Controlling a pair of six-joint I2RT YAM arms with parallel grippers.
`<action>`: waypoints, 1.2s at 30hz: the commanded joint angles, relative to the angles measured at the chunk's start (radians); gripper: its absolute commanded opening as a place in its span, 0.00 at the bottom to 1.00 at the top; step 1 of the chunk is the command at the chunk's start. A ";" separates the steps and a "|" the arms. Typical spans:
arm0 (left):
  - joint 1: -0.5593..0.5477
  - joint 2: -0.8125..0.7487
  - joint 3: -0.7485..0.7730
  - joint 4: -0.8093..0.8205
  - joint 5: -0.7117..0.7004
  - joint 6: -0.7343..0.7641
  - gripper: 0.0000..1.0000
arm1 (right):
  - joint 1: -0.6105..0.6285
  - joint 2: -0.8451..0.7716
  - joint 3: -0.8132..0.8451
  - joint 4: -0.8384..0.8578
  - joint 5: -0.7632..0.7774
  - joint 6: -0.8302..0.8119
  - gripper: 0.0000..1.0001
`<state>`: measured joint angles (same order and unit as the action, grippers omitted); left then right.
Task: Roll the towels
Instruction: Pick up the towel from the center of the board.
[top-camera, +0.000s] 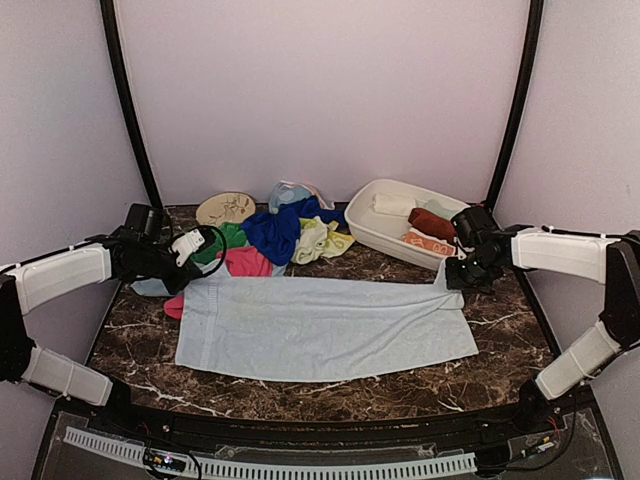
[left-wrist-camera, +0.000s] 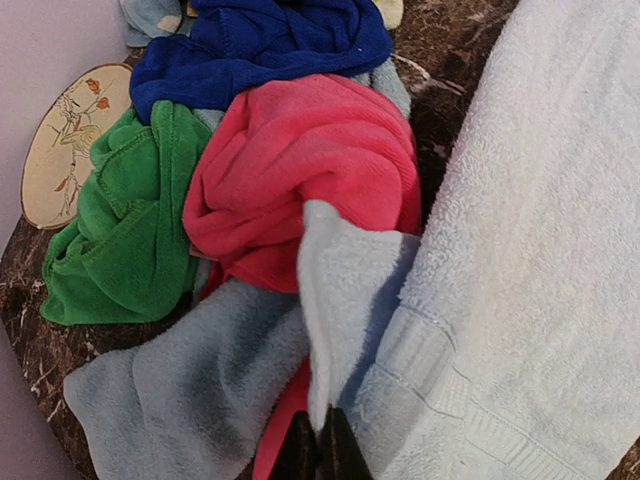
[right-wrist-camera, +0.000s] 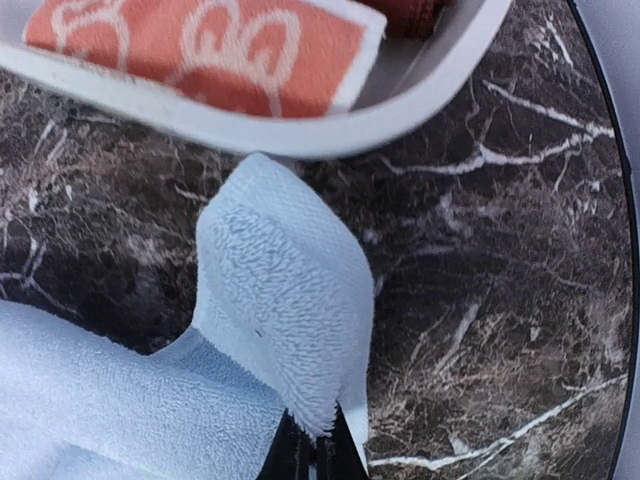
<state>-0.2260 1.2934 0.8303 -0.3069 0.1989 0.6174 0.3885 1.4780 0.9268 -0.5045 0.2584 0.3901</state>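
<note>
A large pale blue towel (top-camera: 320, 325) lies spread flat across the marble table. My left gripper (top-camera: 188, 276) is shut on its far left corner (left-wrist-camera: 340, 290), which stands pinched up between the dark fingers (left-wrist-camera: 320, 445). My right gripper (top-camera: 452, 278) is shut on the far right corner (right-wrist-camera: 280, 300), lifted just off the table in front of the basin. Behind the spread towel is a pile of pink-red (left-wrist-camera: 300, 160), green (left-wrist-camera: 120, 220), royal blue (left-wrist-camera: 260, 40) and lime-yellow (top-camera: 318, 240) towels. Another greyish-blue towel (left-wrist-camera: 190, 380) lies under the left gripper.
A white oval basin (top-camera: 362, 222) at the back right holds rolled white (top-camera: 392, 204) and rust-brown (top-camera: 430, 222) towels and an orange patterned cloth (right-wrist-camera: 200, 50). Its rim (right-wrist-camera: 300, 125) is close to the right gripper. A round tan disc (top-camera: 225, 208) lies at the back left. Walls enclose the table (top-camera: 500, 340).
</note>
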 joint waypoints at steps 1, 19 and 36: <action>0.008 -0.118 -0.139 -0.013 0.044 0.041 0.03 | 0.030 -0.061 -0.086 0.018 -0.006 0.069 0.00; 0.007 0.205 0.111 -0.137 0.105 0.015 0.54 | 0.098 -0.042 -0.124 0.006 -0.040 0.099 0.00; 0.003 0.174 0.185 -0.313 0.218 -0.057 0.48 | 0.099 -0.088 -0.075 -0.082 -0.016 0.078 0.05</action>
<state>-0.2226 1.5055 0.9947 -0.5571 0.3882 0.5934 0.4801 1.4078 0.8078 -0.5503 0.2245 0.4782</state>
